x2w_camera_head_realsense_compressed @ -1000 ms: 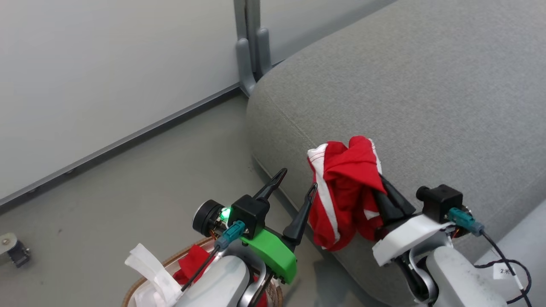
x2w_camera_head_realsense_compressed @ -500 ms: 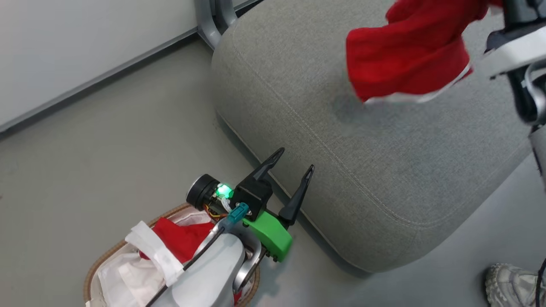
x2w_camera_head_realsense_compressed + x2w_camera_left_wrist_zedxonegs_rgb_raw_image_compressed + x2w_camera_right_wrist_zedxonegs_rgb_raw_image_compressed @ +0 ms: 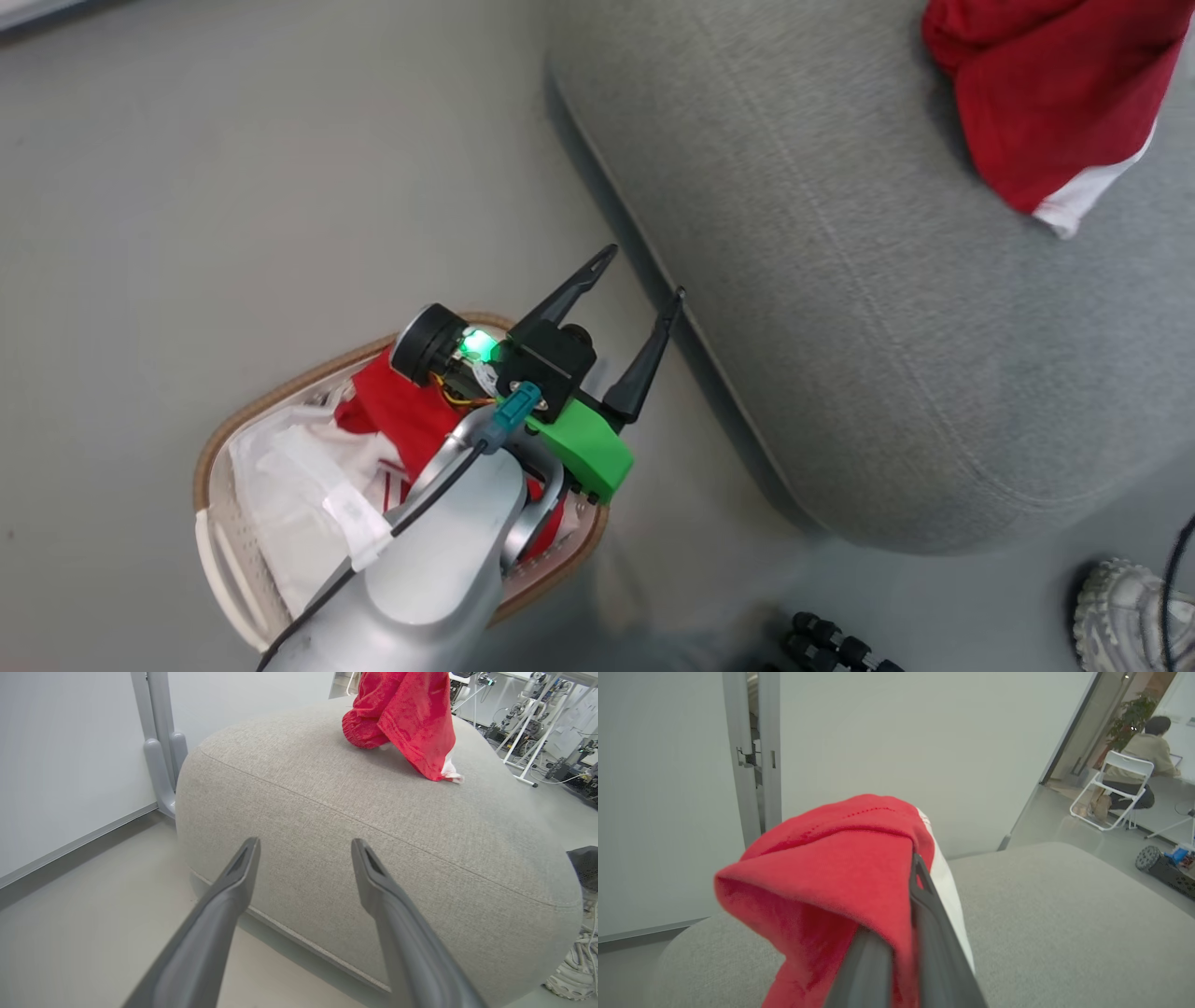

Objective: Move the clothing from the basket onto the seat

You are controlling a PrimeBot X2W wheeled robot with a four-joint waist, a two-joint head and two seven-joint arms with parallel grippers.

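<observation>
One red garment of the clothing (image 3: 822,877) is draped over my right gripper (image 3: 915,865), which is shut on it above the grey seat (image 3: 1041,914). In the head view this garment (image 3: 1046,93) hangs at the top right over the seat (image 3: 840,261). In the left wrist view its (image 3: 406,714) white-trimmed lower end reaches the seat top (image 3: 373,812). More red clothing (image 3: 392,415) lies in the basket (image 3: 280,397) on the floor. My left gripper (image 3: 646,273) is open and holds nothing, above the basket's right end beside the seat's edge; its fingers (image 3: 233,891) point at the seat's side.
A white plastic sheet (image 3: 289,485) lies in the basket. A person's shoe (image 3: 1120,616) and a black wheeled object (image 3: 831,644) are on the floor near the seat's near corner. A grey post (image 3: 159,756) stands by the wall. A person sits on a white chair (image 3: 1120,784) far off.
The head camera has tilted down, shifting the whole picture. My right gripper has carried the red garment from the seat's front edge up and over the seat top. The left gripper stays open.
</observation>
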